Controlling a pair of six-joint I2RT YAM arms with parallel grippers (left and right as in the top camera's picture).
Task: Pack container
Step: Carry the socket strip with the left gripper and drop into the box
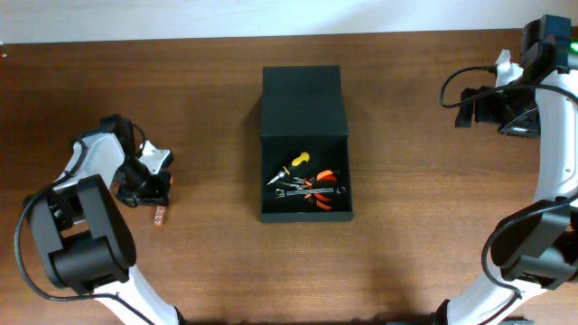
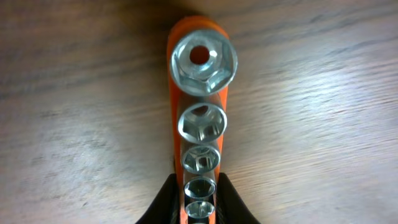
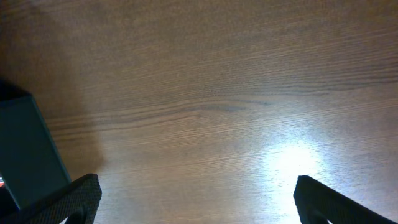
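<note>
done: hand tools (image 1: 307, 182) lie in the open container (image 1: 302, 99)
remaining: socket rail (image 2: 199, 124) outside at 9 o'clock, lid not closed
left gripper (image 2: 199, 200): clamped on socket rail
right gripper (image 3: 196, 193): spread wide, empty, 2 o'clock

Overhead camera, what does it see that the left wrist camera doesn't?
Only overhead: the open container with tools inside, plus the left arm and right arm. Only left wrist: the sockets in a row, hollow ends close up, and black fingers squeezing the rail. Both: that orange rail on the wooden table.
</note>
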